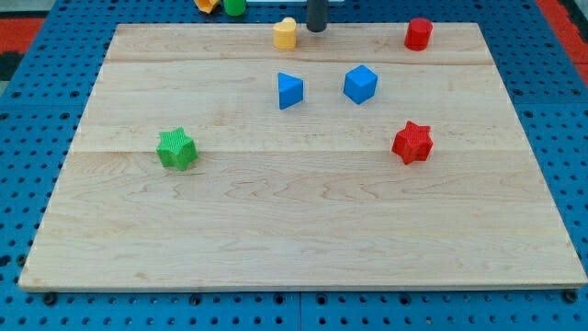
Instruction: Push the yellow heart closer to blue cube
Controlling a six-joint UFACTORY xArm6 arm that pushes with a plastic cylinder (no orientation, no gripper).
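Note:
The yellow heart (286, 33) stands at the top edge of the wooden board, left of centre. The blue cube (361, 84) sits below and to the right of it, in the upper middle. My tip (316, 28) is at the top edge, just right of the yellow heart, a small gap from it, and above-left of the blue cube. The rod rises out of the view's top.
A blue triangular block (289, 90) lies left of the blue cube. A red cylinder (419, 33) is at the top right, a red star (412, 142) at mid right, a green star (176, 149) at mid left. Orange (207, 5) and green (235, 6) blocks lie off the board at the top.

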